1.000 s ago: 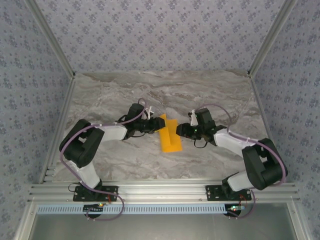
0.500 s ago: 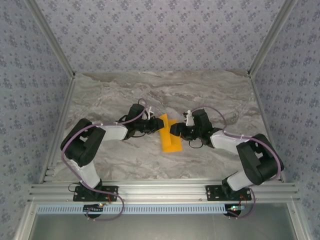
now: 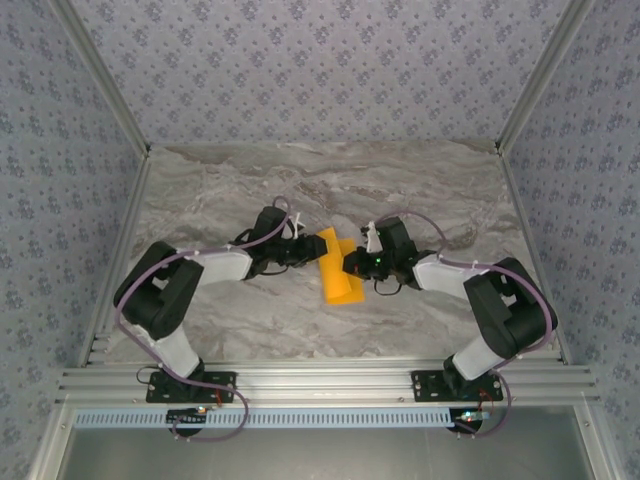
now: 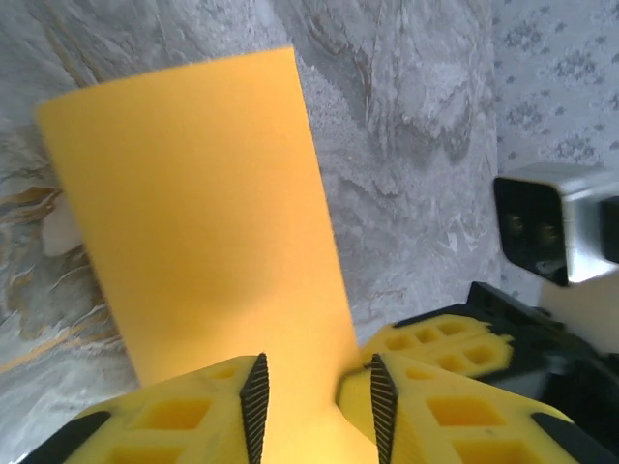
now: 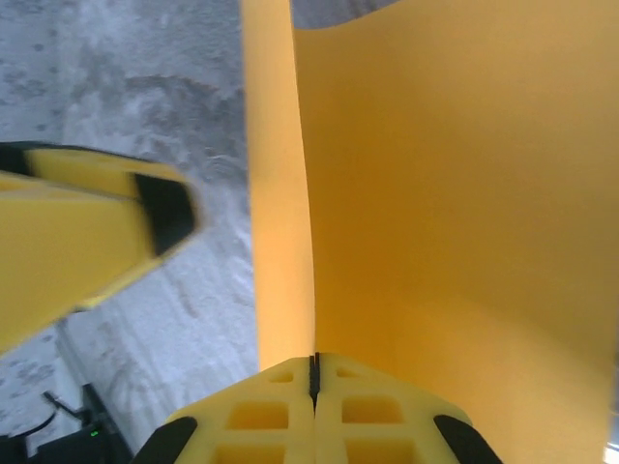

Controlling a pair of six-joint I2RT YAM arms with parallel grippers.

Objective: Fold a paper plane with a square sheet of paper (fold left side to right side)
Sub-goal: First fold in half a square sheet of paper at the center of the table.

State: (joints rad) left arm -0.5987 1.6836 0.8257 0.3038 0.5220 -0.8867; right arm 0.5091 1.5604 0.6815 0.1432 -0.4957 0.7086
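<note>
Square sheet of paper (image 3: 338, 267) lies mid-bench (image 3: 230, 190) between the two arms, partly lifted and curled, with one flap standing up. The right end effector (image 5: 312, 367) has its jaws pressed together on the sheet's near edge, and the paper comes straight out of the seam. The left end effector (image 4: 314, 375) has its jaws a little apart with the sheet's flat face showing beneath the gap; the grip looks loose, though I can't tell for sure whether either pad touches.

Risks:
- The right side is clamped and the left is loose, so any pull could drag the sheet across the bench and the edges wouldn't line up, giving a skewed crease
- If the left closes hard while the right tugs, thin paper may tear or crumple
- The curled flap may spring back or buckle the wrong way if released early
- The end effectors sit very near each other over the sheet, so a finger clash is likely on the fold sweep

Counts: 1 sheet, 2 arms, 2 end effectors, 1 bench; no finished plane yet
</note>
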